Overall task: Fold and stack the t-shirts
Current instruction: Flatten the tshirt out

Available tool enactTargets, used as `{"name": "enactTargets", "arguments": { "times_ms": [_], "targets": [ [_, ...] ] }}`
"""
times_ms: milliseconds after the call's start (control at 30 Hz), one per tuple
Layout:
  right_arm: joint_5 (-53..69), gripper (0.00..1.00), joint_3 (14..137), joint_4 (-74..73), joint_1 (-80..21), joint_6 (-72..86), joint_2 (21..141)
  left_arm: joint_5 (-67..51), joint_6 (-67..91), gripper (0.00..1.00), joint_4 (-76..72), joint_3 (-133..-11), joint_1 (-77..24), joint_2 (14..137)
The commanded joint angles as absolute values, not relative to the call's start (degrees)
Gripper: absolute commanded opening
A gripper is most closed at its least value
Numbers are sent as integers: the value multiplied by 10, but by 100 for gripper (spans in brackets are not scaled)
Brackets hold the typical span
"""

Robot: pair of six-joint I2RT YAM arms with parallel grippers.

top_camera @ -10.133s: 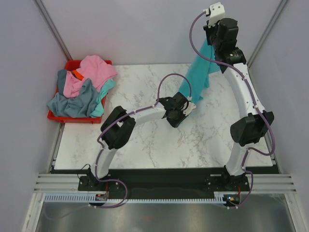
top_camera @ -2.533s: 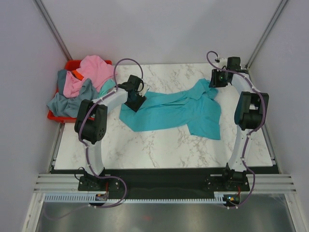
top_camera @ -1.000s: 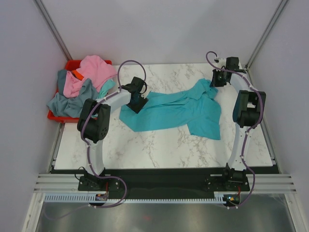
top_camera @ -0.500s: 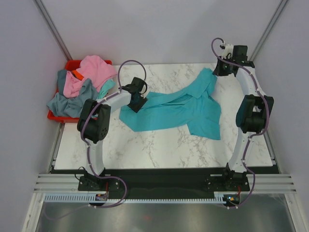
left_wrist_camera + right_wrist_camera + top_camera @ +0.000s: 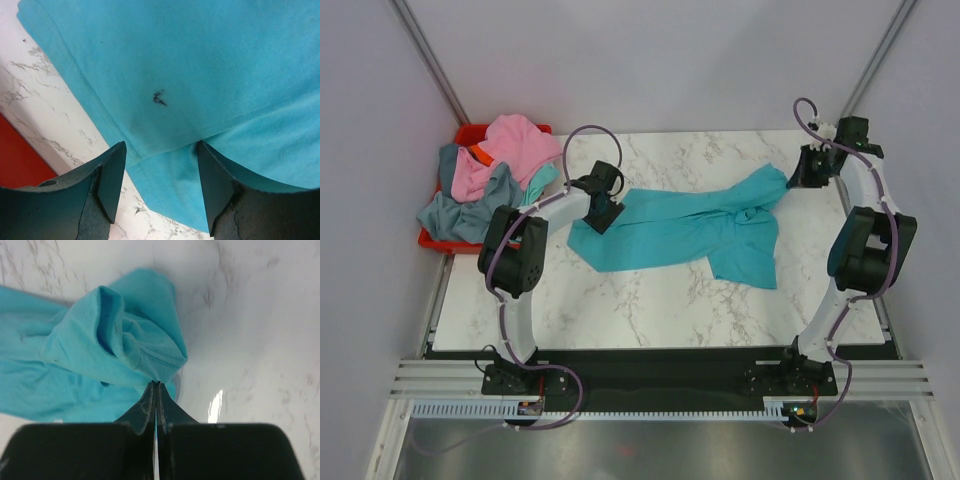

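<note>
The right gripper (image 5: 156, 386), jaws pressed together, pinches a bunched edge of the teal t-shirt (image 5: 690, 225) at the far right of the table (image 5: 620, 300). The left gripper (image 5: 160, 160) stands with jaws apart over the shirt's left end. The other t-shirts (image 5: 490, 180) are heaped in the red bin (image 5: 470, 133), far left.

Near table (image 5: 620, 310) strip passable; red bin (image 5: 470, 131) (heaped t-shirts (image 5: 490, 175)) blocks far-left corner.

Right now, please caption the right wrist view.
Right claw, shut, pinches a bunched edge of the teal t-shirt; marble table behind it.
</note>
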State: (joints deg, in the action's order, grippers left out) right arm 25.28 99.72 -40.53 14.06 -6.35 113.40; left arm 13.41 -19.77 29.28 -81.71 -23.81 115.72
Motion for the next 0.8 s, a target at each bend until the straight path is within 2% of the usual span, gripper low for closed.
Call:
{"name": "enactTargets", "arguments": {
  "times_ms": [0,167,333,433,500,533,567,633,767],
  "targets": [
    [304,0,964,-499,146,-97,1054,137,-216,66,277,-807,-235,1120],
    [362,0,962,-507,147,-80,1058,131,-209,66,277,-812,-235,1130],
    [429,0,1026,-438,143,22,1218,127,-206,66,289,-825,-235,1140],
    [395,1,1087,-432,128,9,1296,127,-209,67,296,-828,-236,1139],
    [376,14,1139,-432,125,6,1336,126,-213,67,298,-826,-236,1138],
    [367,35,1155,-432,120,4,1341,126,-214,67,298,-827,-236,1137],
    [342,40,1168,-432,119,-10,1345,127,-215,67,300,-825,-236,1136],
    [329,45,1193,-431,114,-21,1336,130,-215,67,300,-824,-236,1136],
    [315,48,1193,-425,115,-33,1306,129,-210,67,299,-823,-236,1140]
  ]
}}
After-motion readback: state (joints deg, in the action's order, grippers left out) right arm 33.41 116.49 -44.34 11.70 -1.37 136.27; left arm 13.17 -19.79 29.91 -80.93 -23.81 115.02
